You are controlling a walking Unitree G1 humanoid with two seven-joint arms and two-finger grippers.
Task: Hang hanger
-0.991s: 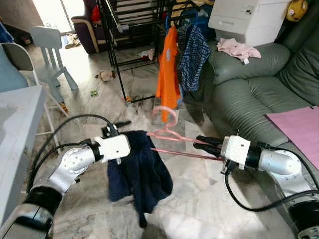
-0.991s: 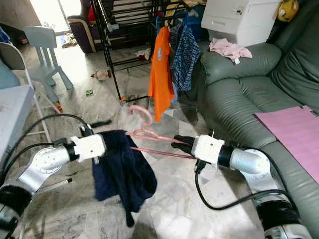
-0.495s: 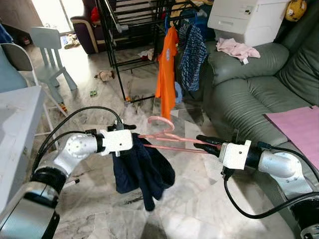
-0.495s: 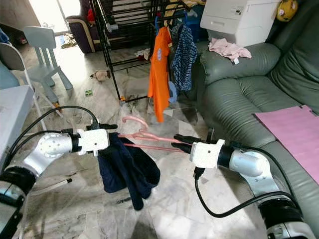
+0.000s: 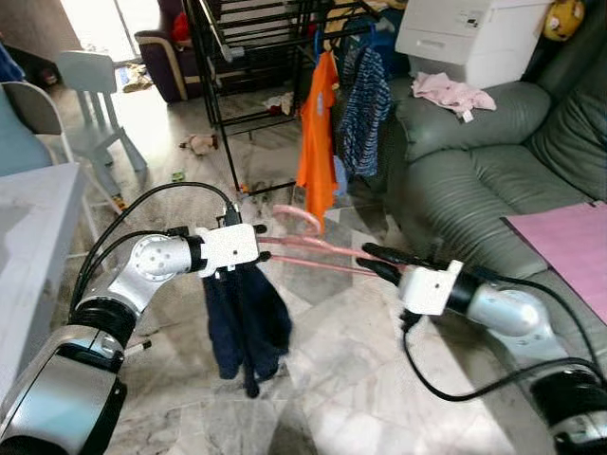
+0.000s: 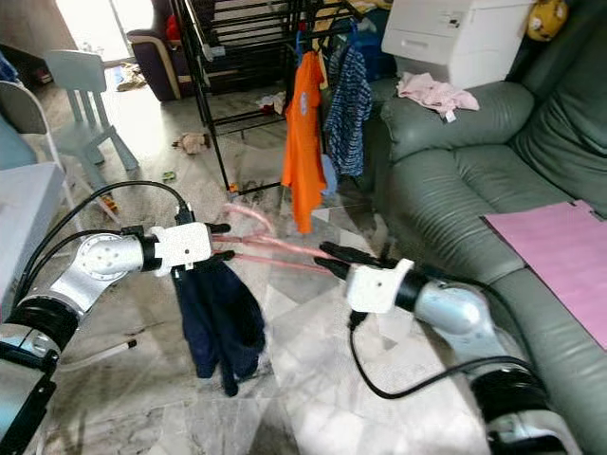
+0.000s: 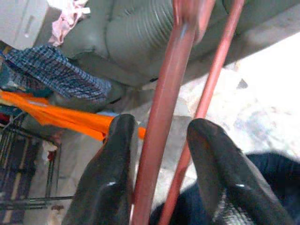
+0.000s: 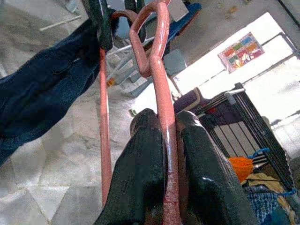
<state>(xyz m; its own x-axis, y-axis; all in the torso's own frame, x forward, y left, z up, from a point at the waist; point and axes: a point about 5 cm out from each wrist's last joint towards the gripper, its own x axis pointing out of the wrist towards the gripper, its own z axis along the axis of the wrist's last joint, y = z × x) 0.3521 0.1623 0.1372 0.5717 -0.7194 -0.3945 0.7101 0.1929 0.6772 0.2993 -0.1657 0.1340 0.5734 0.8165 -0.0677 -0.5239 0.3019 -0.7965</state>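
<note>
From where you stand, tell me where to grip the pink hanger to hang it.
Grip the pink hanger at its two arm ends, one gripper from each side. It lies level, hook up, navy garment hanging low. Left gripper and right gripper sit there.

— What do the arms look like?
— Silver rounded segments with black joints; a white boxy wrist block sits behind the left gripper (image 5: 248,248) and the right gripper (image 5: 372,261).
— Cables?
— Black ones loop loosely along both forearms.
— Fingers (image 8: 147,168)?
— Long, glossy black, smooth.
</note>
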